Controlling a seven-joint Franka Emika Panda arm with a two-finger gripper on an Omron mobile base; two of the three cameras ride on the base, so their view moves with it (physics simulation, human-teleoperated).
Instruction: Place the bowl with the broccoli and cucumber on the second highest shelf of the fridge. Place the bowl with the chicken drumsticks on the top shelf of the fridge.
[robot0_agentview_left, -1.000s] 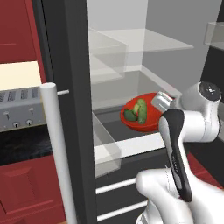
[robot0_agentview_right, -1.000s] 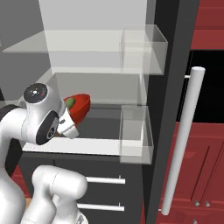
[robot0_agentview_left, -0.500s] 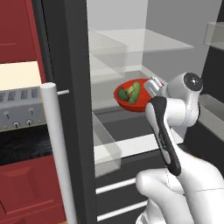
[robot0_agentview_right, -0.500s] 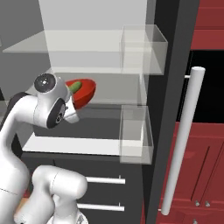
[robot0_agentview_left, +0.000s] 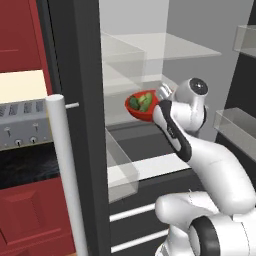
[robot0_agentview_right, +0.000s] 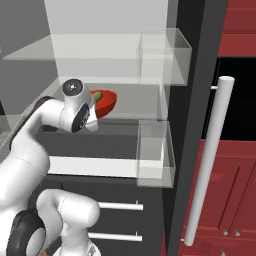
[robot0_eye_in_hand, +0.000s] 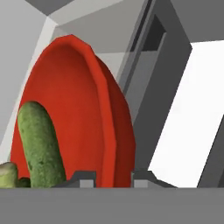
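The gripper (robot0_eye_in_hand: 113, 176) is clamped on the rim of the red bowl (robot0_agentview_left: 144, 106), one fingertip on either side of the wall in the hand view. The bowl hangs in the air inside the open fridge (robot0_agentview_left: 80, 100), tipped a little, at about the level of the second shelf (robot0_agentview_right: 135, 97) and just below the top shelf (robot0_agentview_left: 155, 47). Broccoli and cucumber (robot0_agentview_left: 141, 102) sit inside it; the hand view shows the cucumber (robot0_eye_in_hand: 40, 142) lying against the bowl's inner wall. From the right base view the bowl (robot0_agentview_right: 105, 102) peeks out from behind the arm's wrist, left of the door bins (robot0_agentview_right: 155, 150).
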